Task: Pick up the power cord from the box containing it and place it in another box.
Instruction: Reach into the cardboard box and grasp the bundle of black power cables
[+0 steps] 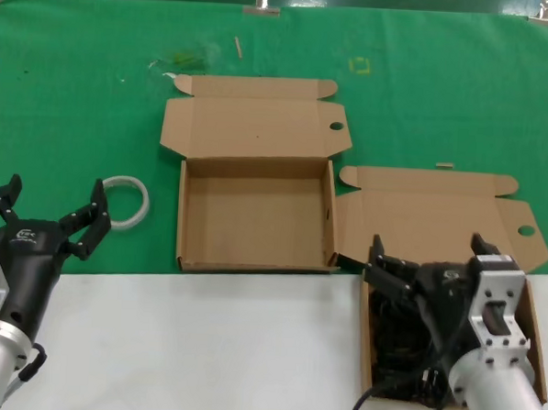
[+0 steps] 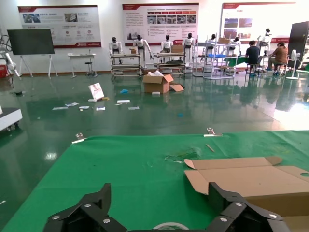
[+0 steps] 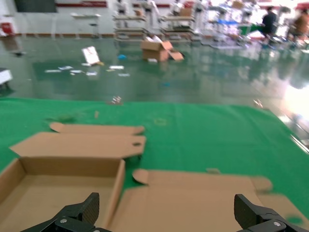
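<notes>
Starting at the lower left of the head view, my left gripper (image 1: 51, 214) waits with its fingers spread wide and nothing between them, just beside a white ring (image 1: 127, 200) on the green cloth (image 1: 78, 85). In the middle sits the wide box (image 1: 255, 213), its tray bare and its lid, with one small hole near a corner, laid back toward the top of the frame. At the lower right my right gripper (image 1: 428, 254) hangs over the squarish box (image 1: 364, 329) on the white table (image 1: 202, 348), fingers wide apart and, as far as I can judge, closed on nothing yet. The power cord (image 1: 400, 340) lies dark in that tray beneath my wrist, mostly hidden by it. The risks I see come from that: I may close on one loop only and drag the rest out trailing, so that it snags on the tray wall and shifts or tips the light carton, or the heavy plug may swing and slip free on the way across. I may also pinch the cardboard wall, since I stand near it. The head view alone shows the cord and both trays together; the right wrist view shows the two lids and the bare tray ahead of my fingertips but not the cord at all, and the left wrist view shows my spread fingers, the cloth, part of the wide box and the hall beyond.
</notes>
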`<state>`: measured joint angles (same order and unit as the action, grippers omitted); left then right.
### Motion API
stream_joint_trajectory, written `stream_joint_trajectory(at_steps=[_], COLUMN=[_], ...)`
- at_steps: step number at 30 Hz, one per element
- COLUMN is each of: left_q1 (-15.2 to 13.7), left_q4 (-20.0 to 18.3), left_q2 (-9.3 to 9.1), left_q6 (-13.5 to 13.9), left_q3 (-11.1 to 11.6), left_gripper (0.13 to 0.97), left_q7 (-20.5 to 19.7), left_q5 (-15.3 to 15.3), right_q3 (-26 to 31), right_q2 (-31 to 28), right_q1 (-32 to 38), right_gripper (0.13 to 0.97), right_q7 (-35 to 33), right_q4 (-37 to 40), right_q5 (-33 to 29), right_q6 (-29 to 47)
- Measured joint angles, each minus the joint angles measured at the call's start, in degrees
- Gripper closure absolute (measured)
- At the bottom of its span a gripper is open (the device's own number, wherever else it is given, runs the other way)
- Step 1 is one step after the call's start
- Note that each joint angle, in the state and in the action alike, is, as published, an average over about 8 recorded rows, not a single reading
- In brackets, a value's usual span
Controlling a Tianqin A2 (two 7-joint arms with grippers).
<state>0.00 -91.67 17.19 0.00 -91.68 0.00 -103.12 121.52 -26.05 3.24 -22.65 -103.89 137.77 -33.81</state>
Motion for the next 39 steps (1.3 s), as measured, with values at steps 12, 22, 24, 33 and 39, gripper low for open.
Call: stream_joint_trajectory(at_steps=[12, 22, 24, 33, 39], left_q1=[0.0, 0.0, 0.0, 0.0, 0.0], left_q4=[0.0, 0.0, 0.0, 0.0, 0.0], left_q2=[0.00, 0.00, 0.00, 0.00, 0.00], left_q6=[0.0, 0.0, 0.0, 0.0, 0.0], left_q3=[0.0, 0.0, 0.0, 0.0, 0.0], left_gripper=[0.405, 0.463, 0.579, 0.897, 0.944], left_q7=[0.0, 0.0, 0.0, 0.0, 0.0], left_q5=[0.0, 0.0, 0.0, 0.0, 0.0], right_q3=[-5.2, -10.4, -11.3, -13.0, -12.8], right_q2=[7.4, 10.2, 10.3, 10.2, 11.4], right_q1=[-6.8, -10.9, -11.3, -10.4, -8.8], right_gripper=[0.129, 0.129, 0.129, 0.252, 0.361], right_q7=[4.3, 8.0, 8.6, 8.8, 8.4], right_q4=[5.0, 8.6, 9.0, 10.7, 12.7], right_q5=[-4.9, -9.0, -9.4, -9.5, -9.9], right_q6=[0.6, 3.4, 4.0, 6.0, 6.9])
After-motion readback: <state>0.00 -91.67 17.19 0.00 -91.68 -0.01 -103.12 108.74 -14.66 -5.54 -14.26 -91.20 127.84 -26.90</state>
